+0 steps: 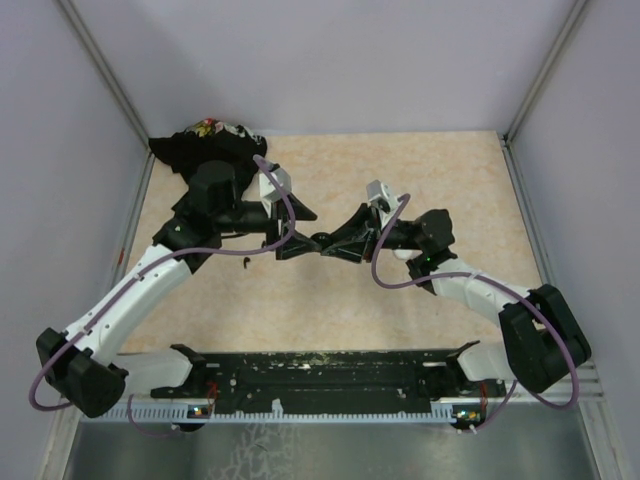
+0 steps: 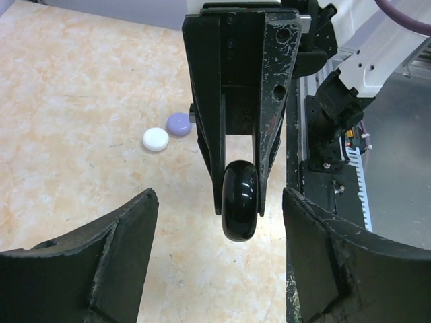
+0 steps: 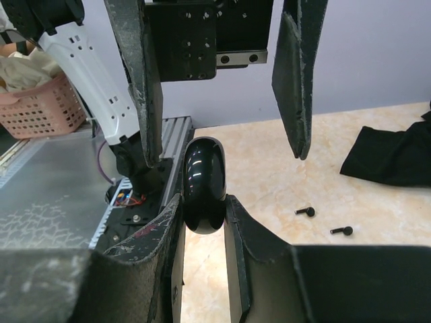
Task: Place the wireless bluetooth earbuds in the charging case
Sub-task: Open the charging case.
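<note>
The right end effector (image 3: 204, 202) is clenched on the case (image 3: 204, 178), a glossy black rounded piece held on edge between its two fingers and lifted above the desk (image 2: 67, 101). The left end effector (image 2: 219, 198) is released, its fingers spread wide. In the right wrist view those fingers hang on either side of the case without touching it. From above, the two arms meet tip to tip near the middle of the desk.

A dark earbud (image 3: 304, 211) and a second earbud (image 3: 341, 231) lie on the desk just beside each other, well apart from the case and outside it. They rest near the edge of a black cloth (image 3: 394, 155).

In the left wrist view, a white disc (image 2: 155, 139) and a lavender disc (image 2: 179, 124) sit side by side on the desk, beyond the case. Whether they touch cannot be told. A pink basket (image 3: 40, 111) stands off the desk's near edge.
</note>
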Available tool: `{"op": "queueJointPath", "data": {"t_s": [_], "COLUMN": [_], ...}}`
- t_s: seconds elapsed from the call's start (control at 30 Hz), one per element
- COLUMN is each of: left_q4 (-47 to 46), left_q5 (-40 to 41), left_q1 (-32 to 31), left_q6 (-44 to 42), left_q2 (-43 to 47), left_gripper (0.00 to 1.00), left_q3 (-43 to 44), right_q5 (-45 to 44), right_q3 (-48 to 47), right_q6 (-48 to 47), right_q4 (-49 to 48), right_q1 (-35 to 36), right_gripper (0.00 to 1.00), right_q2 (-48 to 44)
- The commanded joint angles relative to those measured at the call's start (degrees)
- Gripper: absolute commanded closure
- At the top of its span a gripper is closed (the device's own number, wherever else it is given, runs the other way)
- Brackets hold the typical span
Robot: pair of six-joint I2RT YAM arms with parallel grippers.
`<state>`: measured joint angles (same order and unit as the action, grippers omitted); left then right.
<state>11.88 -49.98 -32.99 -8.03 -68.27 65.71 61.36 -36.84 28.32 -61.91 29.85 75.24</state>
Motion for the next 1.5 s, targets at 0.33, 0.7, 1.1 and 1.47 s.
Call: {"op": "queueJointPath", "data": {"t_s": [0.33,0.7,1.1,1.47], "left_q4": [-0.3,-1.3,-4.6,-4.1], "left_q5": [4.7,14.5,16.2,15.9], "left_q1": [0.0,0.4,3.8,4.4], "left_q6": [0.8,5.0,10.0,11.6], "left_q2": [-1.0,-1.1,0.3,1.5], "left_gripper": [0.14,0.17,0.18,0.17], "left_q3": [-0.3,-0.3,-1.8,-1.9], "right_q5": [-0.8,-1.2,-1.7,-4.3], "right_q3": [-1.6,-1.4,-1.4,0.1], "right_q6": [-0.1,-0.6,-2.0,-4.4], "right_q4": [-3.1,-2.6,-1.2,-0.6], "right_q1": [0.3,0.8,1.1,1.2], "right_gripper": [1.00,1.00,1.00,1.00], "right_q2": [-1.0,-1.0,-1.0,-0.5]}}
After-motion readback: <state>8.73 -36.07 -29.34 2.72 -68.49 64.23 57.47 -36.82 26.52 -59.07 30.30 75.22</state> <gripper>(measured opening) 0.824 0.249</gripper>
